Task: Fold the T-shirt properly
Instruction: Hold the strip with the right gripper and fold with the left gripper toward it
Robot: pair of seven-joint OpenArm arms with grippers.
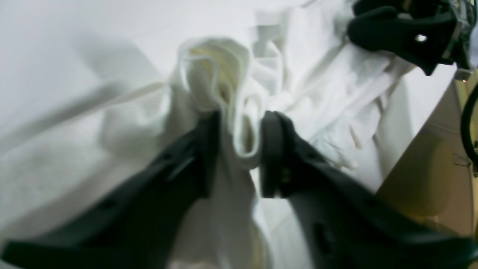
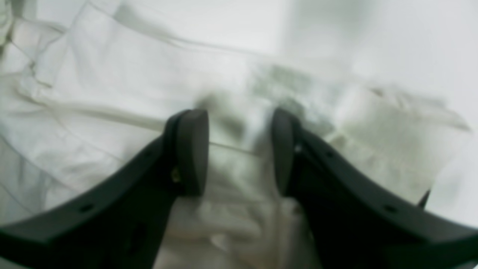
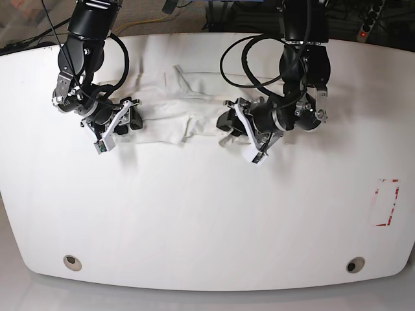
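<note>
Your work surface was a wide white table [image 3: 207,214] with rounded corners, two small round fittings [image 3: 72,262] near its front edge and a red-outlined rectangle [image 3: 386,202] marked toward one side. Dark cables [image 3: 241,55] looped behind the arms at the far edge.

The T-shirt [image 3: 174,107] lay bunched across the far half of the table, stretched as a rumpled white band between your two arms. No print showed from the base view; only plain white cloth faced up there.

Your left gripper [image 1: 239,149] sat at the end of the shirt on the base view's right. In the left wrist view its fingers [image 1: 272,149] stood a narrow gap apart, with a folded, hemmed ridge of white fabric rising between them; the cloth filled the gap, so it looked pinched there, though the blur left the grip's firmness uncertain. In the upper right corner of that view you could see the other gripper [image 1: 407,35] over the cloth.

Your right gripper [image 2: 239,153] was at the shirt's opposite end. Its fingers [image 2: 192,149] stood moderately apart over wrinkled cloth, with fabric lying in the gap. A faint grey-green patch showed through the material just beyond the fingertips. Whether the pads were actually touching that cloth you could not tell from the blurred view.
</note>
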